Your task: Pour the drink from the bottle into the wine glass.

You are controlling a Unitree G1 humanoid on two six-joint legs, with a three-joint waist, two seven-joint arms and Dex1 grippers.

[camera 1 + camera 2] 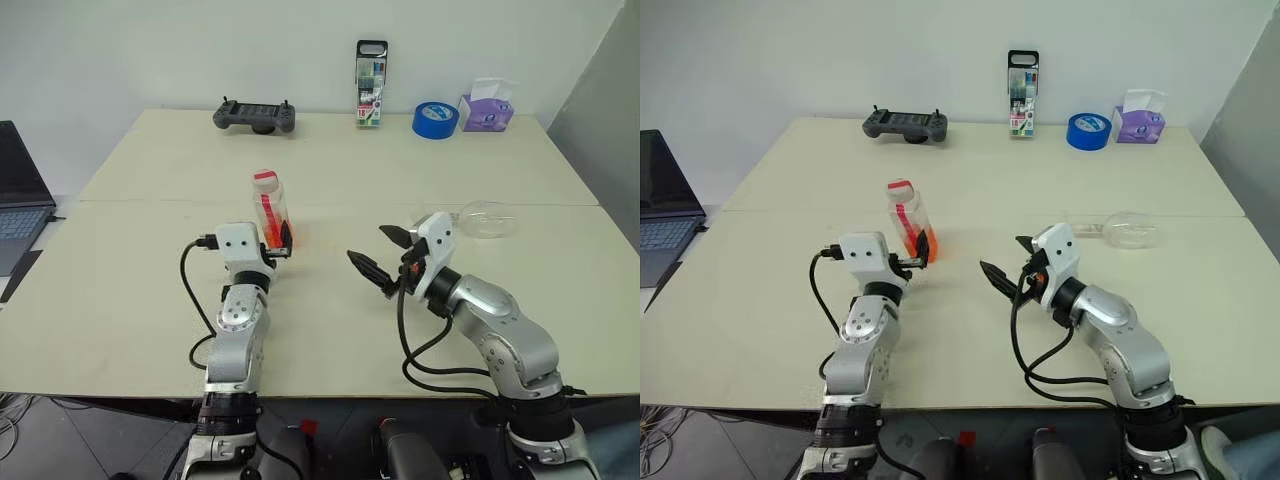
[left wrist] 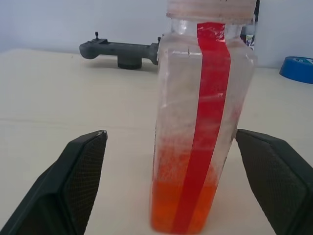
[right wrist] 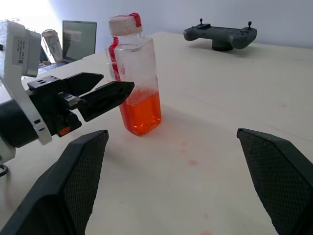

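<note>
A: The left claw [image 1: 283, 240] is spread wide, one finger on each side of the bottle [image 1: 270, 208], and in the left wrist view there is bare table between each finger and the plastic. It is not pinching anything.

B: And the right claw [image 1: 385, 255]?

A: Spread too, holding nothing, pointing across toward the bottle from the right, with open table between them.

B: Where is the bottle standing?

A: Upright near the middle of the table [image 1: 140, 300], close to the seam where two tabletops meet. The drink [image 3: 143, 113] fills only its lower part, bright orange. A red strip runs up its side to a pale cap with some red on it.

B: The wine glass?

A: The wine glass [image 1: 487, 219] lies on its side toward the right edge, beyond the right claw and well apart from the bottle.

B: Anything in the way?

A: Nothing lies between the bottle and the glass but the right claw itself. Along the far edge sit a dark handheld controller [image 1: 254, 116], an upright packet [image 1: 370, 70] whose print I cannot read, a blue tape roll [image 1: 435, 119] and a purple tissue box [image 1: 486, 108]. A laptop [image 1: 22, 195] sits off the left edge. The tabletop is pale beige, the wall behind it white.
</note>
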